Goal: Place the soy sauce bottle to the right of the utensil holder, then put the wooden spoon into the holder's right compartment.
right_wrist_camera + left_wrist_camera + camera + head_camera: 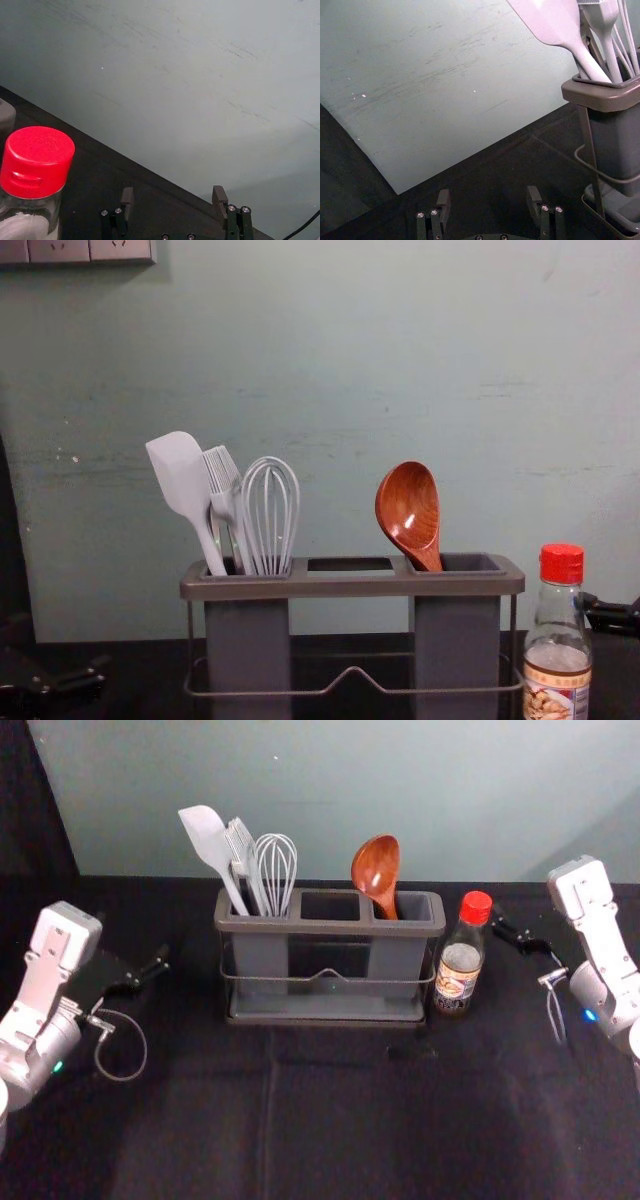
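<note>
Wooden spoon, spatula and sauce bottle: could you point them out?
Wooden spoon (408,508): chest view, on its bowl.
Spatula (180,472): chest view, on its flat blade.
Sauce bottle (456,984): head view, on its label.

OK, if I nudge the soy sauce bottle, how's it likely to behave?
The soy sauce bottle stands tall and narrow, so a push near its red cap would probably tip it. Its sides look round, so once down it could well roll. The smooth, clear wall suggests something stiff and perhaps slippery.
</note>
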Robot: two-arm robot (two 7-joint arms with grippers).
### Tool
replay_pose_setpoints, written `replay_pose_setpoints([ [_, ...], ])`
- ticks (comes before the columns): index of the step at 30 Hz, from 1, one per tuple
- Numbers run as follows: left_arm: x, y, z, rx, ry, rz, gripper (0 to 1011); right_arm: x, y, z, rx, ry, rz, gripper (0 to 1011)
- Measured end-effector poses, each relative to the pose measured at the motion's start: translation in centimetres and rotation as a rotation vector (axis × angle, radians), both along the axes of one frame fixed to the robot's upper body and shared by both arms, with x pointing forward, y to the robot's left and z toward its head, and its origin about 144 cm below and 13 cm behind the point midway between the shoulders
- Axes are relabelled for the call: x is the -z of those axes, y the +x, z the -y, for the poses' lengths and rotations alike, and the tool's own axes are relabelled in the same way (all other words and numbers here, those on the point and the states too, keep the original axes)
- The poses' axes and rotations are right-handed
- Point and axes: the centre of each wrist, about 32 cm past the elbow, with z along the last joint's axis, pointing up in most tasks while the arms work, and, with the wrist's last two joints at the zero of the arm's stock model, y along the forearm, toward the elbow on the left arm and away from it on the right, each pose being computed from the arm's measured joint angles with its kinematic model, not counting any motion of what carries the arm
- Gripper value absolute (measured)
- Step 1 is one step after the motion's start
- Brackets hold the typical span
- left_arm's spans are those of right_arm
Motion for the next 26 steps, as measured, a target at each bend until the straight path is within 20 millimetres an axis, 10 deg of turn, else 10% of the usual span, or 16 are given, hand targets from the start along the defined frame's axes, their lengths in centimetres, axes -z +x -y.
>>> replay_pose_setpoints([
  [26, 0.00, 0.00, 0.00, 0.000, 0.000, 0.000, 1005, 0.00, -0.01, 0.03, 0.001, 0.004, 0.004, 1004],
])
